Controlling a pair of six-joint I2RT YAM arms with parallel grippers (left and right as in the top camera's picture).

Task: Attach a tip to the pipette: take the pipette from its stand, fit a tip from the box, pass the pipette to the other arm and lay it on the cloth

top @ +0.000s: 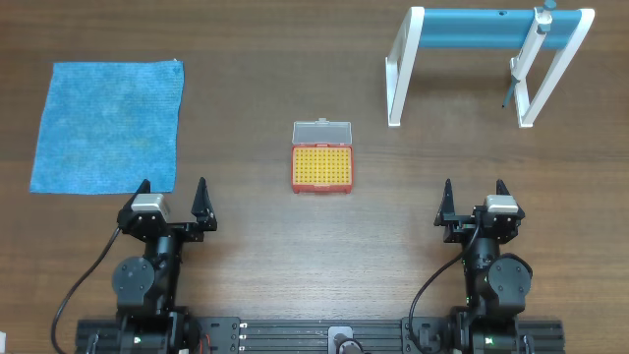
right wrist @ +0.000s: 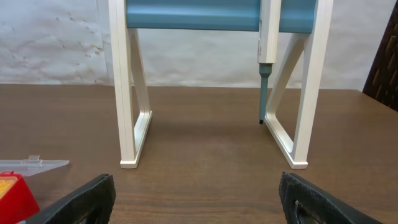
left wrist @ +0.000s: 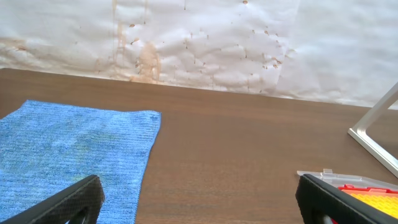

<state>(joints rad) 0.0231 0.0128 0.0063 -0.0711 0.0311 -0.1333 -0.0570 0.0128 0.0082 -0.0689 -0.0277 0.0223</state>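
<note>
The pipette [top: 526,57] hangs at the right end of the stand [top: 472,28], untouched — step one is not yet begun — so you must carry the right hand [top: 475,187], spread and empty well short of the stand, up to its body.

Both my arms folded back low at near edge of table [top: 314,251], well apart. Left arm [top: 147,270] at left end, right arm [top: 491,270] at right end, elbows tucked over bases. Left gripper [top: 173,189] level, pointing toward far edge, jaws spread wide. Right gripper [top: 476,189] same pose, jaws equally wide. From left wrist I see left fingers [left wrist: 68,202] far apart; from right wrist, right fingers [right wrist: 81,199] likewise.
</note>
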